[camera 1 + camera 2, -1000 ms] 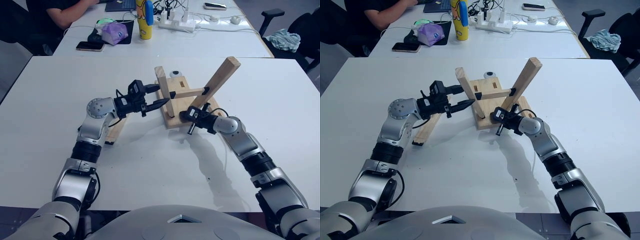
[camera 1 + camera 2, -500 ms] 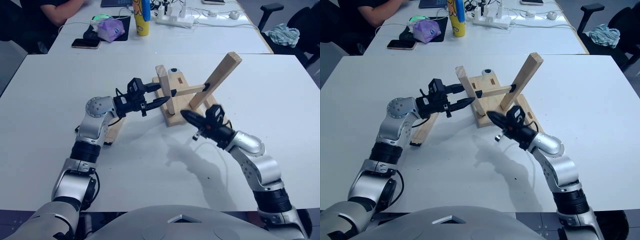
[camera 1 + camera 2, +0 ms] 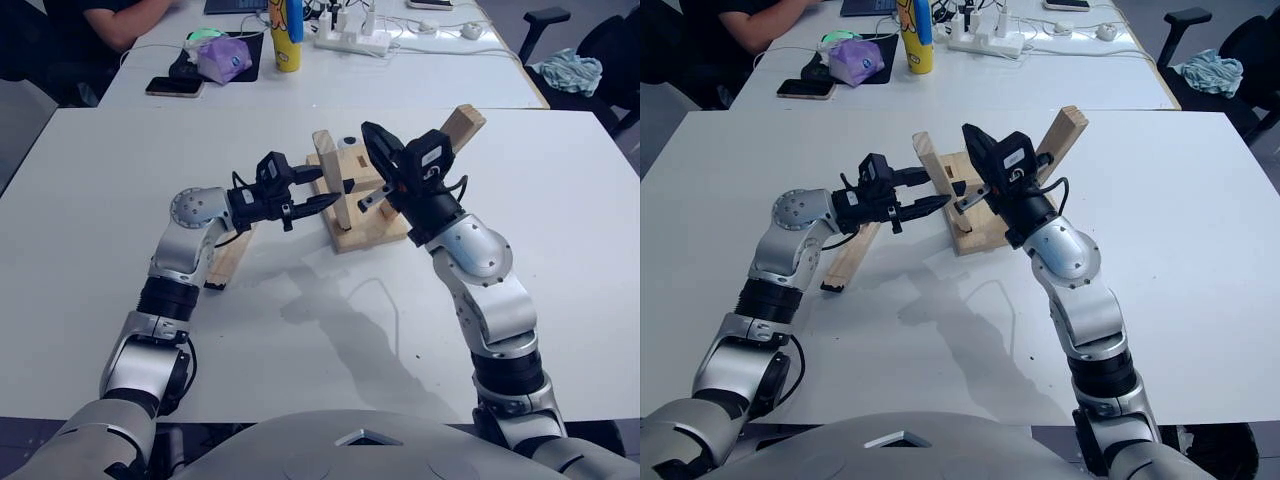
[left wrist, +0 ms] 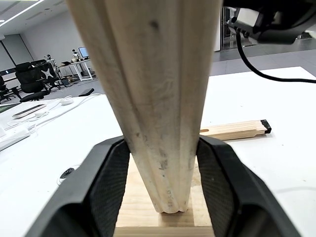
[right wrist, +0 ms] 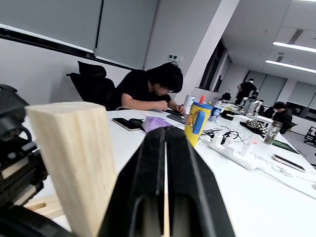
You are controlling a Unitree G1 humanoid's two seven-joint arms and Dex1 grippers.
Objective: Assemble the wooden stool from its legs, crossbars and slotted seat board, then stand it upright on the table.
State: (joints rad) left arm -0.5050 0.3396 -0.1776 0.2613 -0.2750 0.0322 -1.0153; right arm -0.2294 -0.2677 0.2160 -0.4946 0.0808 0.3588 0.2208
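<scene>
White table [image 3: 90, 200] carries the work, and a second desk at twelve o'clock holds a yellow bottle [image 3: 289, 40] and a phone [image 3: 176, 87]. Just past the table's middle, toward twelve, the seat board [image 3: 365, 228] lies flat. One leg [image 3: 323, 150] stands nearly upright at its seven o'clock corner. A second leg [image 3: 462, 124] leans away toward two o'clock. The left gripper [image 3: 322, 190] comes in from nine o'clock, its jaws clamped on the upright leg about midway up. In the left wrist view the wood sits square between the two pads [image 4: 111, 192], touching both. The right gripper [image 3: 370, 133] hangs above the board between the two legs, jaws pressed together on nothing, tips pointing toward eleven and apart from either leg. A loose leg [image 3: 848, 258] lies on the table at the board's eight o'clock, under the left forearm.
</scene>
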